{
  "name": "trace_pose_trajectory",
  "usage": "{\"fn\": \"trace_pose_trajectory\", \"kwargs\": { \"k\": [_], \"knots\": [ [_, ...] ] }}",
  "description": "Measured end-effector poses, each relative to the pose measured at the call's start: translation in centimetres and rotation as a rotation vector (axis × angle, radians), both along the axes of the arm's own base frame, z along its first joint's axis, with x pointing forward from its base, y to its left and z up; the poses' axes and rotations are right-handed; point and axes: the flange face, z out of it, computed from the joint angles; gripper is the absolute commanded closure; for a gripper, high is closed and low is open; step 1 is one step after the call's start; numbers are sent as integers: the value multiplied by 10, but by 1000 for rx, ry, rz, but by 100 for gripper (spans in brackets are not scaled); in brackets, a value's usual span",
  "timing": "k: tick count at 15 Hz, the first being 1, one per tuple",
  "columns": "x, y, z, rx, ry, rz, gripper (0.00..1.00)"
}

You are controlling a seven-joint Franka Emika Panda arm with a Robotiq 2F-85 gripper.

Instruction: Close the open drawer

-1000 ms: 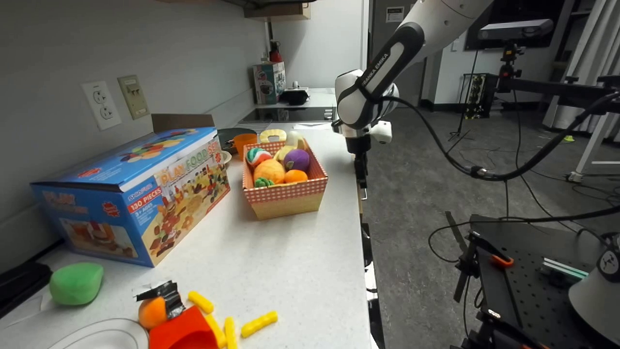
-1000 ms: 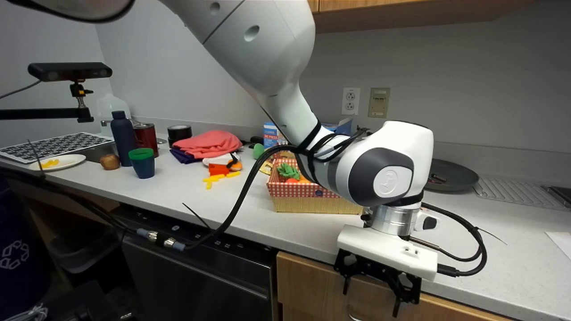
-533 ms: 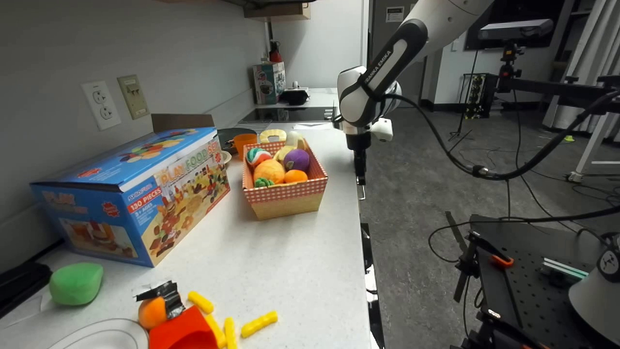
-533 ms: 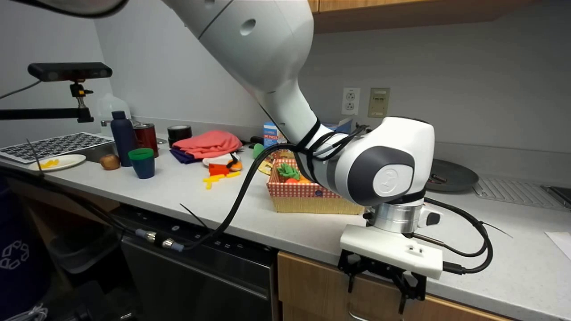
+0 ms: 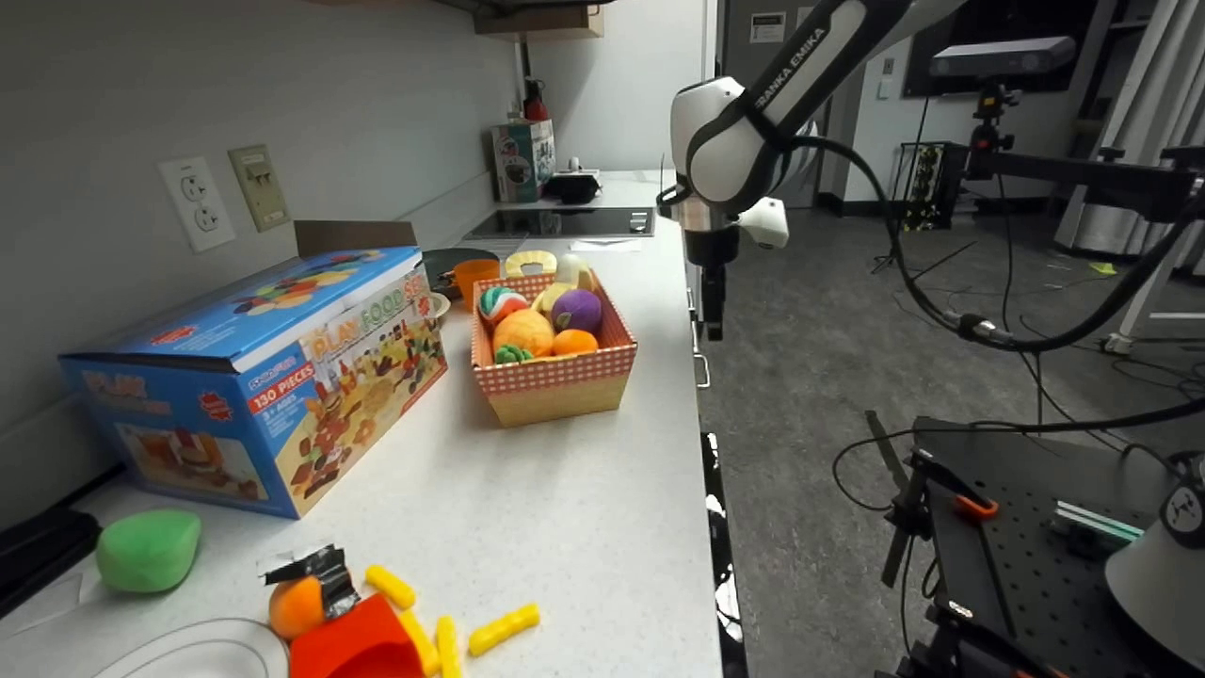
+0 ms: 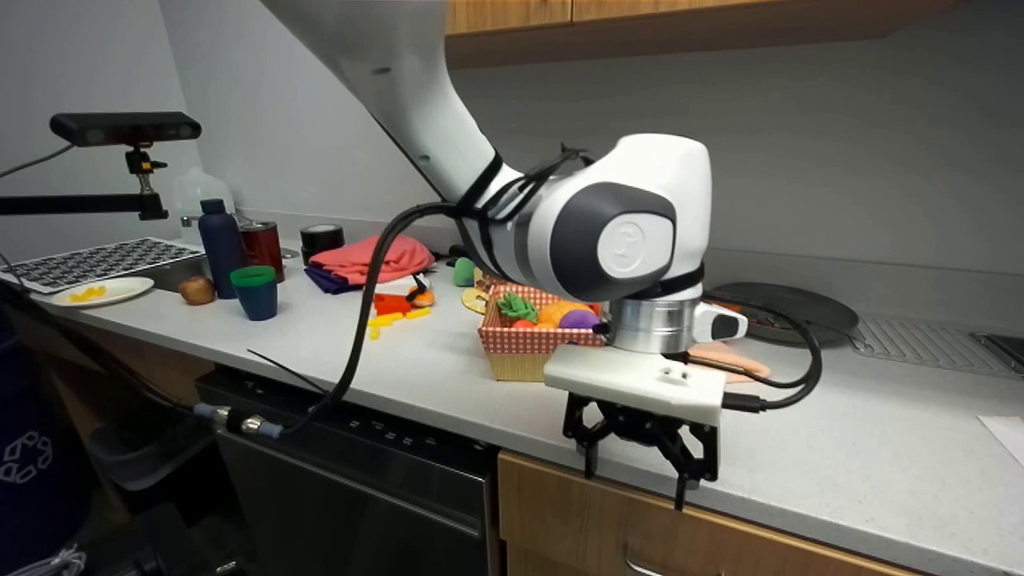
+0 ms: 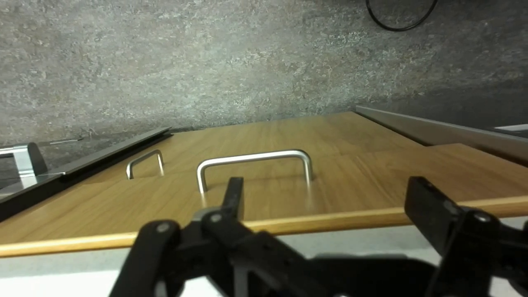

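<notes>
The drawer shows only its tan wood front, under the counter edge, with a silver bar handle. The front also shows in the wrist view, with its pale top edge close along the counter; no drawer interior shows. The handle also shows in the wrist view and in an exterior view. My gripper is open and empty, pointing down in front of the counter edge, above the handle. Its two fingers stand wide apart in the wrist view. In an exterior view the gripper hangs just outside the counter edge.
A fruit basket stands on the counter near the gripper. A blue toy box is by the wall. A dark pan lies behind the arm. A dishwasher is beside the drawer. Another handle shows nearby.
My gripper has risen and drawn outward, off the drawer front, staying open. The drawer front stayed where it was between the first earlier frames and now.
</notes>
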Motion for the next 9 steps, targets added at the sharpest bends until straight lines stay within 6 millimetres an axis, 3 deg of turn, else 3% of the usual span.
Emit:
{"fn": "trace_pose_trajectory", "kwargs": {
  "k": [5,9],
  "knots": [
    [-35,48,50,-47,-52,0,0],
    [-65,74,73,-72,-108,-2,0]
  ]
}}
